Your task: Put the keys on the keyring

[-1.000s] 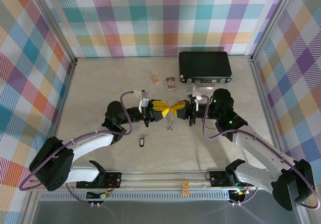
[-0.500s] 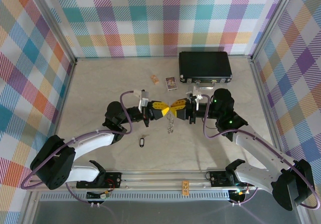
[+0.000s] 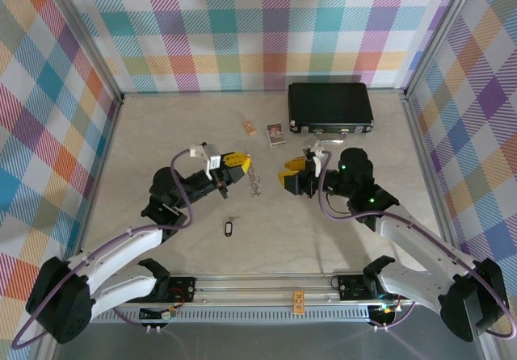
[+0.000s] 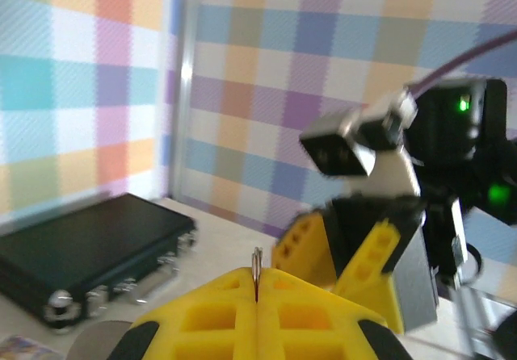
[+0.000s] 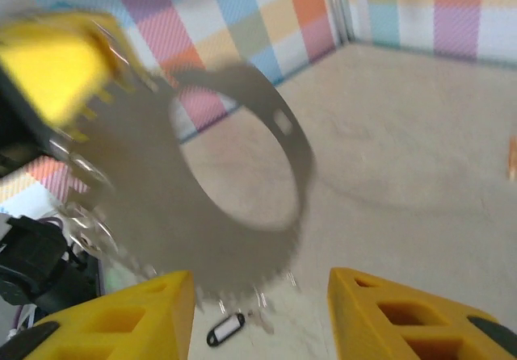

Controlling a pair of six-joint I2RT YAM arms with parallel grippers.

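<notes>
Task judged part done: the left fingers (image 4: pixel 202 316) are clamped on the keyring (image 4: pixel 257 273), held above mid-desk, with a bunch of keys (image 3: pixel 256 184) apparently hanging from it. A black tag (image 3: pixel 229 228) lies loose on the desk (image 3: pixel 161 134) on the near side, so work may remain. The right fingers (image 5: pixel 420 316), just right of the bunch, stand part open and grip nothing; the ring stands edge-on and upright from the fingertips, and the bunch's long axis hangs down toward the desk
</notes>
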